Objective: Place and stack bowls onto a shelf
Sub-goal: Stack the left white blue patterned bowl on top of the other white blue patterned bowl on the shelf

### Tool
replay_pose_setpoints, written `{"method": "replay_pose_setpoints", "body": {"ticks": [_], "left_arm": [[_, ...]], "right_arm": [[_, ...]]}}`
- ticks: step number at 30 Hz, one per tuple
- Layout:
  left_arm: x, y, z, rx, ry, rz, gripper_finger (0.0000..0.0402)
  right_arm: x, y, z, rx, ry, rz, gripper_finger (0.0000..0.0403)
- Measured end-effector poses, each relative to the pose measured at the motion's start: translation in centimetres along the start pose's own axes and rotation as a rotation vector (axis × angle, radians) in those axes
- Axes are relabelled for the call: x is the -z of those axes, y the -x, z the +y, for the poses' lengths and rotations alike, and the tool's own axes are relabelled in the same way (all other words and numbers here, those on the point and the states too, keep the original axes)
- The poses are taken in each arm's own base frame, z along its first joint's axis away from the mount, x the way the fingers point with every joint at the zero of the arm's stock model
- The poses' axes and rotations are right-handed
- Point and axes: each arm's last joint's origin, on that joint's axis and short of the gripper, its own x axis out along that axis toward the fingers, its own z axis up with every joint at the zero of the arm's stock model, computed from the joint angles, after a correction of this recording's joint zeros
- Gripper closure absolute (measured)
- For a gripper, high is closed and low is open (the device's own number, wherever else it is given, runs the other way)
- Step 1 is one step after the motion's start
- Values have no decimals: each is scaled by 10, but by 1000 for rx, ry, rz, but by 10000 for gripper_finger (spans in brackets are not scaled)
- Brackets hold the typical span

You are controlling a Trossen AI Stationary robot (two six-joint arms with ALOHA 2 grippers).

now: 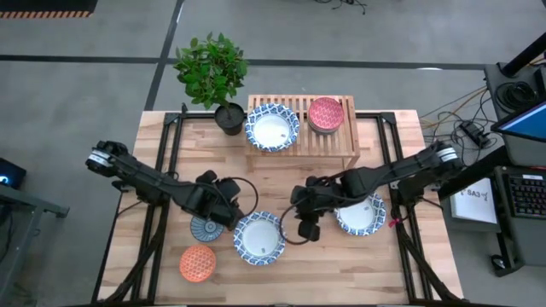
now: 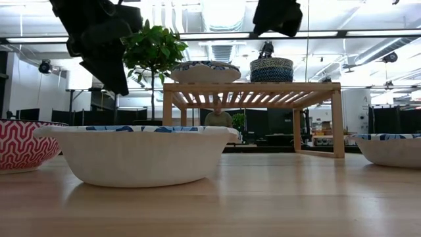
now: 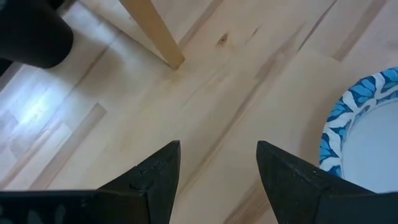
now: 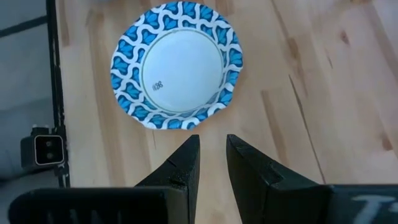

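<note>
Nearest the front edge of the table [image 1: 341, 273], the orange bowl [image 1: 197, 262] sits toward the left corner, the teal bowl [image 1: 206, 228] just behind it. Left gripper [image 1: 229, 189] hovers beside, fingers spread, holding nothing. Centre front: a blue-rimmed bowl [image 1: 259, 238]. Right gripper [image 1: 309, 228] hangs next to it, fingers narrowly parted, empty. Another blue-rimmed bowl [image 1: 361, 213] lies right. The shelf [image 1: 341, 145] at the back edge carries a blue-rimmed bowl [image 1: 272, 127] and the red bowl [image 1: 326, 113].

Two bowls [image 1: 272, 128] [image 1: 325, 113] side by side on shelf [image 1: 341, 144]; plant pot [image 1: 229, 118] just left of shelf
</note>
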Motion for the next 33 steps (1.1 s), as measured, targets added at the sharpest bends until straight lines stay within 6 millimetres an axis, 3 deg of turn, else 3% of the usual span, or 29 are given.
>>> {"method": "replay_pose_setpoints", "body": {"ticks": [5, 12, 20, 33], "left_arm": [[3, 3, -2, 7, -24, -6, 207], [5, 5, -4, -4, -56, -39, 207], [6, 6, -5, -3, -63, -42, 207], [29, 23, -10, -20, -115, -69, 207]], "right_arm": [[-10, -13, 6, 10, -16, 18, 333], [-15, -53, 9, 50, -58, 81, 297], [-15, -100, -2, 191, -261, 114, 284], [-9, -151, -16, 232, -283, 159, 284]]}}
